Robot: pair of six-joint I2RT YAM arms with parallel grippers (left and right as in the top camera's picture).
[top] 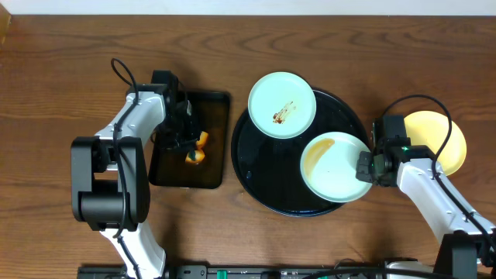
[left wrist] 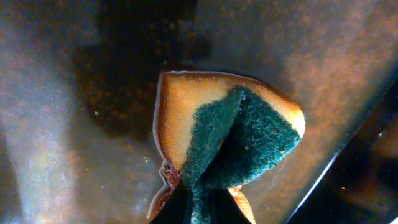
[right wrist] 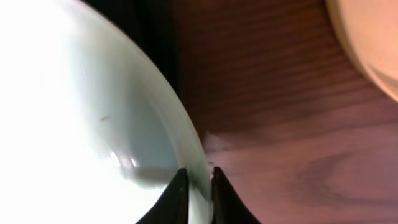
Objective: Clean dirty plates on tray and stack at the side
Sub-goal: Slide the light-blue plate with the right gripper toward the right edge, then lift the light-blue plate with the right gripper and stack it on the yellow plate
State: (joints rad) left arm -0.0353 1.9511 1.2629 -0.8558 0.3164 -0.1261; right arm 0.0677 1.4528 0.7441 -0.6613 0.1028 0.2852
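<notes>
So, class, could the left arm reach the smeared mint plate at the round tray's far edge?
Probably yes: the smeared plate lies uncovered, nothing between it and the left gripper, shut on the sponge.

This reads as a robotics lab bench rather than a kitchen. A bare wood-grain table [top: 46, 93] carries the left arm [top: 105, 182] at 7 o'clock and the right arm [top: 438, 194] at 4 o'clock. A black cable [top: 124, 73] loops free. Dish props sit between them: a sauce-smeared plate [top: 337, 174] on a black tray [top: 249, 167] and a sponge [top: 198, 147] at 9 o'clock.
</notes>
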